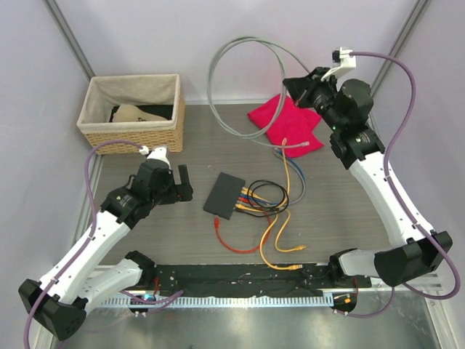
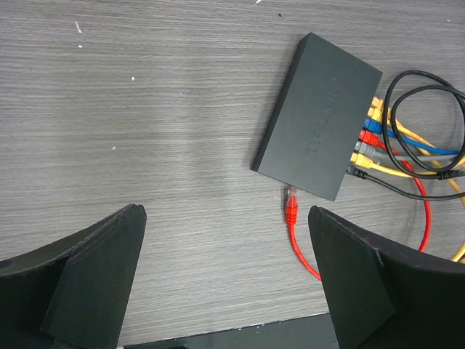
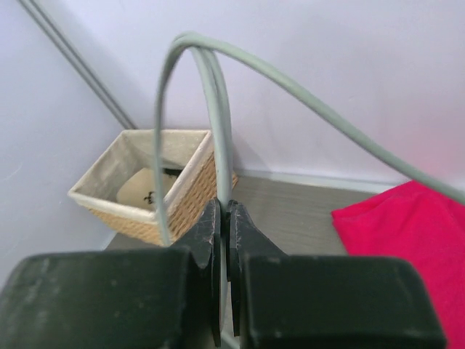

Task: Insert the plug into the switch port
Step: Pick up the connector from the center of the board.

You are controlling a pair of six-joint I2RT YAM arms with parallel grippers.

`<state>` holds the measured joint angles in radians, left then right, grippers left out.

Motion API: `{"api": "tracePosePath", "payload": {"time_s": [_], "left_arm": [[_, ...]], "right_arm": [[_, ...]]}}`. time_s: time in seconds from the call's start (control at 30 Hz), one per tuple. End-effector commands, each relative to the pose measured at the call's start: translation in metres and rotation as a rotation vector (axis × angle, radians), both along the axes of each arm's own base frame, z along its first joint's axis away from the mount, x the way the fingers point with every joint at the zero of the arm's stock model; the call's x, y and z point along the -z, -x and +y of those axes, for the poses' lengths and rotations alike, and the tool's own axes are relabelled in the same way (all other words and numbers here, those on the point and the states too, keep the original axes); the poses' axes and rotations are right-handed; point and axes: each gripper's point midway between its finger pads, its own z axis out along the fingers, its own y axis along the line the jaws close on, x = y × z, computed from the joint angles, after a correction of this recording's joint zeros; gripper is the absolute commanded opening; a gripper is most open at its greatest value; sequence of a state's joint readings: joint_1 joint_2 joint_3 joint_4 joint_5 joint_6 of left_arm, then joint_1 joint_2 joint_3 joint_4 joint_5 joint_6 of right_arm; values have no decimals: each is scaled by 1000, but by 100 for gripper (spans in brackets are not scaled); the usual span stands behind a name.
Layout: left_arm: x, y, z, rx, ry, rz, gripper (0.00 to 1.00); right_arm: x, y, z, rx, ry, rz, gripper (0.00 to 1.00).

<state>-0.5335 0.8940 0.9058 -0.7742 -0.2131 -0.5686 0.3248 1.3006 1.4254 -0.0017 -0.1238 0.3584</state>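
Left claw (image 1: 184,186) well above the table (image 2: 145,109), fingers (image 2: 94,283) spread wide, nothing between them; the switch (image 2: 320,116) lies flat ahead of it, off toward its right finger and apart from both; we count yellow, blue, red, grey and black leads plugged along the switch's right-hand edge; a loose red plug (image 2: 291,207) lies just beside the switch's near edge, ahead of that same finger. Right claw (image 3: 225,214) raised, well apart from the switch, clamped on a grey cable (image 3: 218,109) arching up out of it; red cloth (image 3: 407,225) below to its right; basket (image 3: 145,196) beyond it, leftward.
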Motion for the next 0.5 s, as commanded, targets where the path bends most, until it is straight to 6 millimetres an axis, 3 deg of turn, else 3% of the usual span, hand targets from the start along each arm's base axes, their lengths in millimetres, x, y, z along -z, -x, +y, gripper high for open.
{"api": "tracePosePath", "payload": {"time_s": [0.0, 0.03, 0.1, 0.13, 0.2, 0.23, 0.4, 0.47], "left_arm": [[-4, -6, -6, 5, 37, -17, 99], [-3, -5, -6, 5, 38, -14, 100], [-2, -5, -6, 1, 36, -13, 100], [-2, -6, -6, 0, 37, -16, 100], [-1, -6, -6, 3, 37, -13, 100], [-1, -6, -7, 4, 37, -11, 100], [2, -6, -9, 8, 45, 4, 99], [2, -6, -10, 9, 46, 4, 99]], "right_arm": [[-21, 16, 29, -187, -98, -3, 1], [8, 14, 34, -195, -102, 58, 1], [36, 18, 39, -216, -102, 118, 1], [66, 19, 40, -219, -84, 183, 1], [96, 26, 41, -235, -68, 259, 1], [124, 32, 43, -254, -56, 319, 1], [189, 73, 56, -388, -15, 501, 1], [197, 92, 61, -453, -11, 526, 1]]}}
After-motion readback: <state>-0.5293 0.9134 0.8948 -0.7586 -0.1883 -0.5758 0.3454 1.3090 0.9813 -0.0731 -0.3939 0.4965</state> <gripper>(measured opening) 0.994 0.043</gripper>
